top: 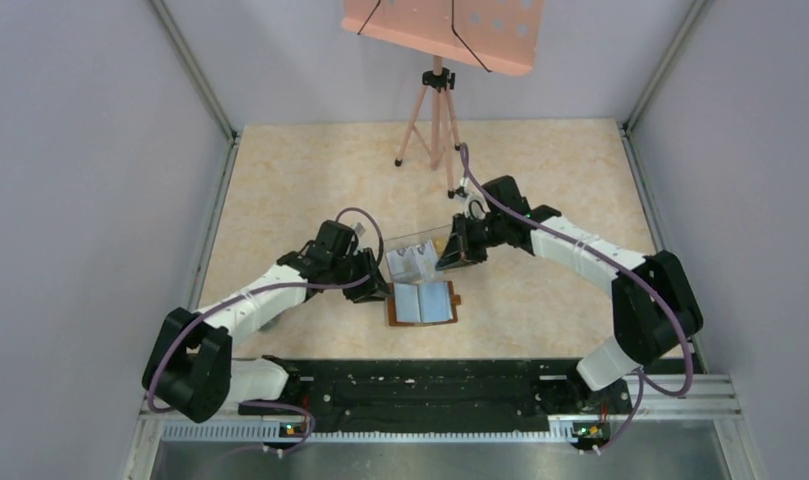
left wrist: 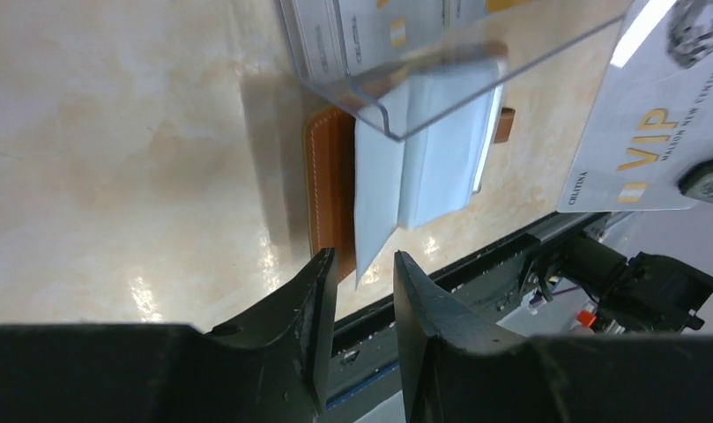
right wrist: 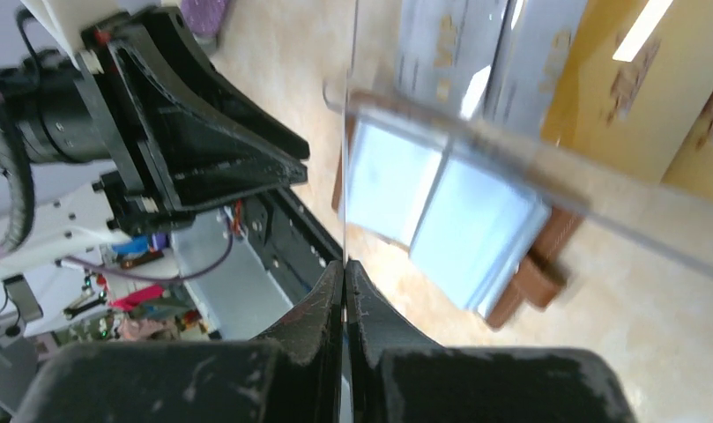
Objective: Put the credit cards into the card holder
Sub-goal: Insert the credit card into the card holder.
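Observation:
The card holder (top: 423,303), a brown leather wallet, lies open with its pale blue inner pockets up; it also shows in the left wrist view (left wrist: 328,176) and the right wrist view (right wrist: 463,220). My right gripper (right wrist: 345,264) is shut on a whitish credit card marked VIP (left wrist: 639,115), seen edge-on in the right wrist view (right wrist: 345,176), and holds it above the wallet's far side. My left gripper (left wrist: 363,269) is open and empty at the wallet's left edge, with a pale pocket leaf's corner pointing between its fingertips. More cards, grey (right wrist: 441,44) and orange-yellow (right wrist: 617,88), stand in the clear box (top: 420,245).
The clear plastic box (left wrist: 458,97) sits just beyond the wallet, between the two grippers (top: 377,290) (top: 446,258). A pink tripod (top: 435,120) with a pink board stands at the back. The black base rail (top: 430,385) runs along the near edge. Grey walls enclose the table.

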You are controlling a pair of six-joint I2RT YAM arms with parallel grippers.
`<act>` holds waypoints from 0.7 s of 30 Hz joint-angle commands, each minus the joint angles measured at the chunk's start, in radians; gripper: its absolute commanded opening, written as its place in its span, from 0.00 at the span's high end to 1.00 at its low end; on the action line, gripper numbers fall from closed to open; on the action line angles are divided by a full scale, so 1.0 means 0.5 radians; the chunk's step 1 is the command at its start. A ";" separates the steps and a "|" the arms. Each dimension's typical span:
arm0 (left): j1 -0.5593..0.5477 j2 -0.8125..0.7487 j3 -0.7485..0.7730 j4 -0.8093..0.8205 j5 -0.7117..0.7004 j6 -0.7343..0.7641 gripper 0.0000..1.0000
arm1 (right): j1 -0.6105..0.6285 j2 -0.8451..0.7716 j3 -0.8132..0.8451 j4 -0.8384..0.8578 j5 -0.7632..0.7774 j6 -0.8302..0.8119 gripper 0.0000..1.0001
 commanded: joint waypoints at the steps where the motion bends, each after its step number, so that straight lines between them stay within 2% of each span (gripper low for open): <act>1: -0.076 -0.114 -0.138 0.242 0.066 -0.133 0.64 | 0.003 -0.222 -0.210 -0.027 -0.076 -0.034 1.00; 7: -0.150 -0.001 -0.234 0.338 0.046 -0.166 0.64 | 0.012 -0.263 -0.405 0.031 -0.110 -0.044 1.00; 12: -0.175 0.164 -0.204 0.386 0.033 -0.150 0.65 | 0.017 -0.163 -0.411 0.101 -0.062 -0.052 1.00; 18: -0.222 0.337 -0.123 0.388 0.038 -0.136 0.80 | 0.015 -0.021 -0.278 0.181 0.079 -0.023 1.00; 21: -0.241 0.389 -0.118 0.403 0.032 -0.161 0.92 | 0.012 0.073 -0.191 0.205 0.141 -0.005 1.00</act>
